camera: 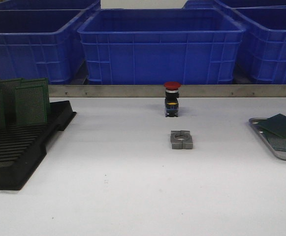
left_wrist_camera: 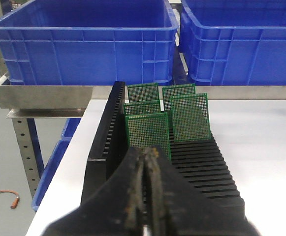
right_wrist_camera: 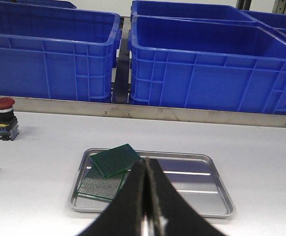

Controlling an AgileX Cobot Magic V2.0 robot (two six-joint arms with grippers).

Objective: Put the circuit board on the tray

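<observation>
I see both grippers, left (left_wrist_camera: 146, 152) and right (right_wrist_camera: 145, 169), clenched with nothing between them. Two green boards (right_wrist_camera: 115, 160) lie overlapping in the tray (right_wrist_camera: 202, 179), at its nine o'clock side.

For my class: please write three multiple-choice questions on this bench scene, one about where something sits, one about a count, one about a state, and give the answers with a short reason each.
1. Where is the tray?
A. at the table's right edge
B. inside a blue bin
C. under the black rack

2. How many circuit boards lie on the tray?
A. none
B. two
C. five

3. How do the boards in the black rack stand?
A. flat in a pile
B. upright in slots
C. leaning on a bin

Answers:
1 A, the front view shows it at the far right of the table.
2 B, the right wrist view shows two circuit boards, one overlapping the other.
3 B, the left wrist view shows the rack boards on edge in its slots.
</observation>
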